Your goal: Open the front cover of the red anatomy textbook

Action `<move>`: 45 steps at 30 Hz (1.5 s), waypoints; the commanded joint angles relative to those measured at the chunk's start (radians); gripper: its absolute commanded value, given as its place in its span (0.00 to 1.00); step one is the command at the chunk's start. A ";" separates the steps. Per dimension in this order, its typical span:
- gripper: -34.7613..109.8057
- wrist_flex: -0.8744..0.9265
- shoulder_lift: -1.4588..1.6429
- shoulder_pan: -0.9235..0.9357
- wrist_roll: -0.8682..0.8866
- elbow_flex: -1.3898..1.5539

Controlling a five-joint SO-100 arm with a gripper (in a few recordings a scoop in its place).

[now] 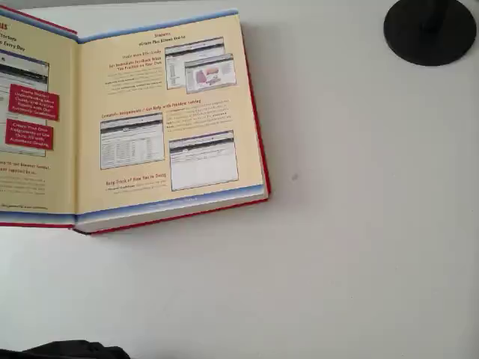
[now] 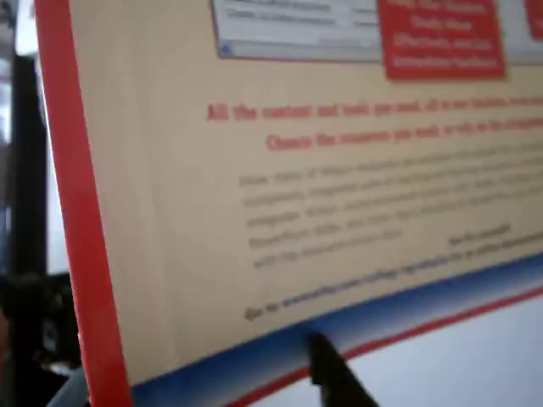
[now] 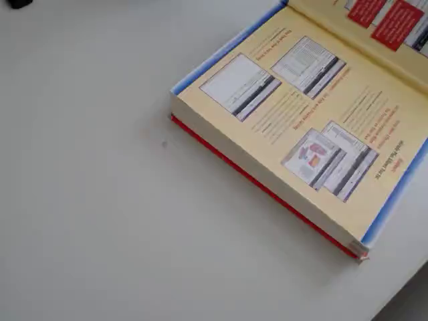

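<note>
Wrist view, nearest: one dark finger [image 2: 335,377] rises from the bottom edge, its tip just at the cover's [image 2: 280,178] blue-and-red lower border; the other finger is not seen, so whether the gripper is open or closed cannot be told. The cover's cream-yellow inside, with red headings and a red box, faces the camera, its red edge running down the left.

Overhead view, middle ground: the textbook [image 1: 172,120] lies open on the white table [image 1: 359,247], at the upper left. The cover [image 1: 34,112] is turned out to the left and is still partly raised, not yet flat, with red boxes printed on it; the first page bears screenshots and blue strips.

Fixed view, farther: the thick page block [image 3: 267,167] and red lower board show from the side; the cover [image 3: 381,20] runs out at the upper right.

Overhead view, farthest: a black round base [image 1: 430,30] stands well apart at the upper right.

Handling, by judgement: the book is heavy and will stay put; the cover is a stiff, smooth board, best taken at its free edge, away from the hinge. The cover still has to be lowered flat.
</note>
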 commanded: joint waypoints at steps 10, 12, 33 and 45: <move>0.58 0.066 -0.132 -0.028 0.028 0.018; 0.62 0.078 -0.144 -0.012 0.058 -0.018; 0.49 0.061 0.112 0.357 0.110 -0.071; 0.39 0.132 0.382 0.784 0.255 -0.058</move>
